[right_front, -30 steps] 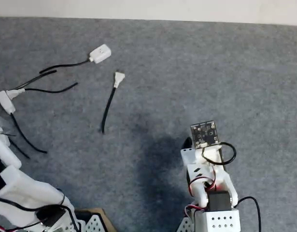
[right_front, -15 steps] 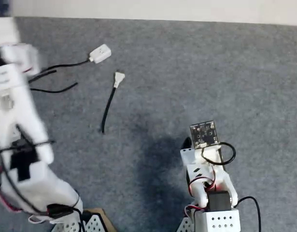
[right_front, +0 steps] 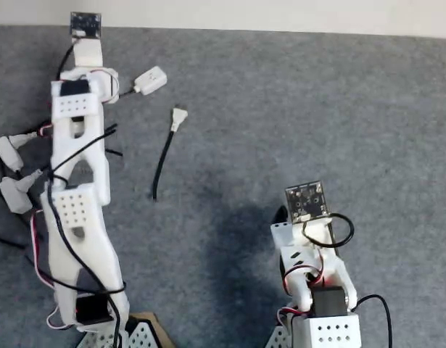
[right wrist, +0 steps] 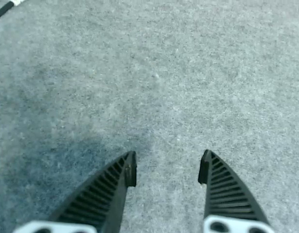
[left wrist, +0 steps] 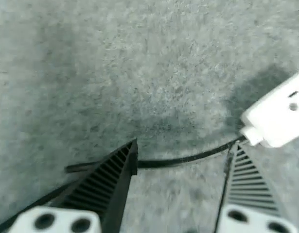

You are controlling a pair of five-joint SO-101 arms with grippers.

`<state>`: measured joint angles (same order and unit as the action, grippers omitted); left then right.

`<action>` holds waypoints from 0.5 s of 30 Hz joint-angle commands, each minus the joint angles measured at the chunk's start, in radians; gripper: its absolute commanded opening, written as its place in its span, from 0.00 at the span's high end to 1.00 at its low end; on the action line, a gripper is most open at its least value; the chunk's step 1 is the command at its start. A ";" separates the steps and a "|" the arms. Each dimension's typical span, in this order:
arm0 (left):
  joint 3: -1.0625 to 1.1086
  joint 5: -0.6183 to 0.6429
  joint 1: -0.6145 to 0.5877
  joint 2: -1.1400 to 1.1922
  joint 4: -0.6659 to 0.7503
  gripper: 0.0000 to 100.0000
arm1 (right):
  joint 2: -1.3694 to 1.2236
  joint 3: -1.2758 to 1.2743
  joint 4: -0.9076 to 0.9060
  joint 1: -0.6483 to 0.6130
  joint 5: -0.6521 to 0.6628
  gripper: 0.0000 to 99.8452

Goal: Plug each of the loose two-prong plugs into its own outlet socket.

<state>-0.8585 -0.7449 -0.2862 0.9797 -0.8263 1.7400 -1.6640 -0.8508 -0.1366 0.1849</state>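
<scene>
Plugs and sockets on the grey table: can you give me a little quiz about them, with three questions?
1. True or false: the right gripper is shut on a plug.
2. What runs under the left gripper? A) a black cord B) a spoon C) a red ball
3. Fill in: the ___ arm is stretched out beside the white socket.
Key: 1 false, it is open. 2 A. 3 left.

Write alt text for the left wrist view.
The left gripper hangs open over grey carpet, with a thin black cable crossing the gap between its jaws. The cable ends in a white outlet socket lying close beside one jaw.
</scene>
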 commanded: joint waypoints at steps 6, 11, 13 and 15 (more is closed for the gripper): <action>-0.398 0.009 0.027 0.349 0.012 0.71 | 0.018 -0.088 0.012 -0.008 0.012 0.79; -0.530 0.011 0.027 0.427 -0.153 0.81 | 0.019 -0.088 0.012 -0.008 0.012 0.79; -0.575 0.009 0.030 0.432 -0.242 0.91 | 0.019 -0.088 0.012 -0.008 0.012 0.79; -0.615 0.009 0.031 0.432 -0.333 1.00 | 0.019 -0.088 0.012 -0.008 0.012 0.79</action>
<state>-1.4200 -0.7388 -0.2570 1.4078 -1.0303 1.7400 -1.6640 -0.8508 -0.1366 0.1849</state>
